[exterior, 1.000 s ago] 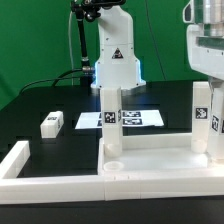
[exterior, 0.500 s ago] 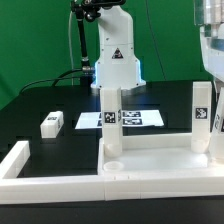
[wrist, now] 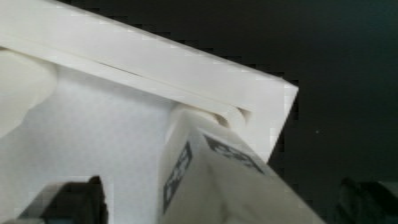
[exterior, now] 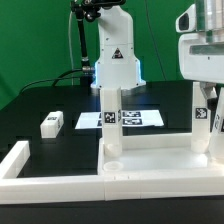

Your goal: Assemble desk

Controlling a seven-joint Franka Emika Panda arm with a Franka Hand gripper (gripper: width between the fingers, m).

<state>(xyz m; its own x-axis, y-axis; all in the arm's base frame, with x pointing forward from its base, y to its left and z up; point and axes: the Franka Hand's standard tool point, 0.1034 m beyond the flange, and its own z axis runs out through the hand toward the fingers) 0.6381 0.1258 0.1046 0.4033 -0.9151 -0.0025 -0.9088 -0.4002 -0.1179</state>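
Note:
The white desk top [exterior: 150, 160] lies upside down near the table's front, rim up. Two tagged legs stand upright in its far corner sockets, one on the exterior view's left [exterior: 112, 118] and one on its right [exterior: 203, 120]. My gripper [exterior: 207, 90] hangs over the top of a third leg, at the near right corner. In the wrist view that leg [wrist: 222, 175] rises between my dark fingers [wrist: 71, 200], and my gripper [wrist: 217, 205] is open with a gap on each side. A loose leg [exterior: 52, 123] lies on the black table at the exterior view's left.
The marker board [exterior: 135, 118] lies flat behind the desk top. White L-shaped fence bars [exterior: 40, 180] run along the front and the front left. The arm's white base [exterior: 112, 62] stands at the back, before a green wall.
The jaws have spread apart and let go of the near right leg, which leans at its corner. The gripper has moved down a little.

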